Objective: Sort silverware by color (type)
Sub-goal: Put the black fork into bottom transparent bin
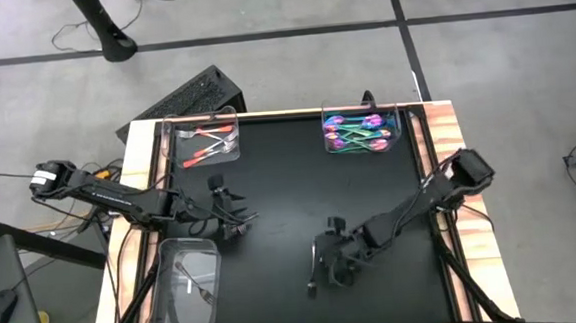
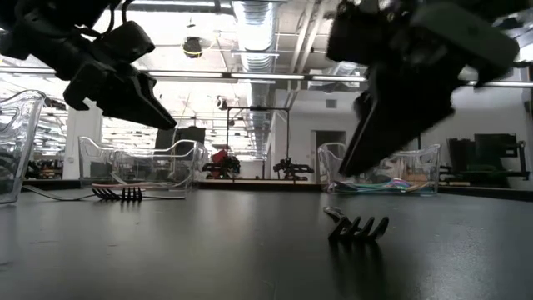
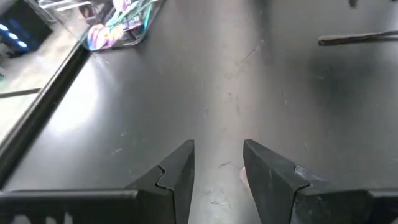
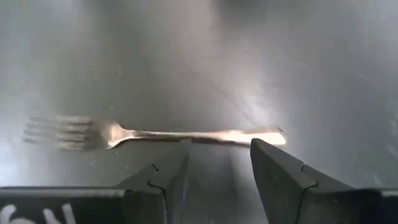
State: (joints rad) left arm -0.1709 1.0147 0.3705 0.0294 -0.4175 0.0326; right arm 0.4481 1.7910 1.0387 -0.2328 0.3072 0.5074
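Left gripper (image 1: pixel 233 213) hangs above the tabletop (image 1: pixel 289 181), fingers (image 3: pixel 180 177) parted a little, nothing between them, only bare black surface beneath. The clear tray (image 1: pixel 183 284) beside it holds one pale piece. Ahead of it, at the far edge, a tray of coppery pieces (image 1: pixel 209 142).

Right gripper (image 1: pixel 327 271) is low over a shiny metal fork (image 4: pixel 155 135), tines off to one side, handle running across just in front of the fingertips (image 4: pixel 273 168). Fingers are apart, a moderate gap, not yet touching metal; nothing held. Beyond this gripper, far edge, the iridescent pieces (image 1: pixel 358 132) sit in their tray.

Judgement: the fork looks thin, stiff, light, and slick; lying flat on the smooth surface it gives little to bite. Best hold is likely across the narrow handle near mid-length, fingers pressed down to the surface either side. It may skid or pivot if pinched off-centre.

A second fork (image 2: pixel 117 193) lies farther off in the low view.
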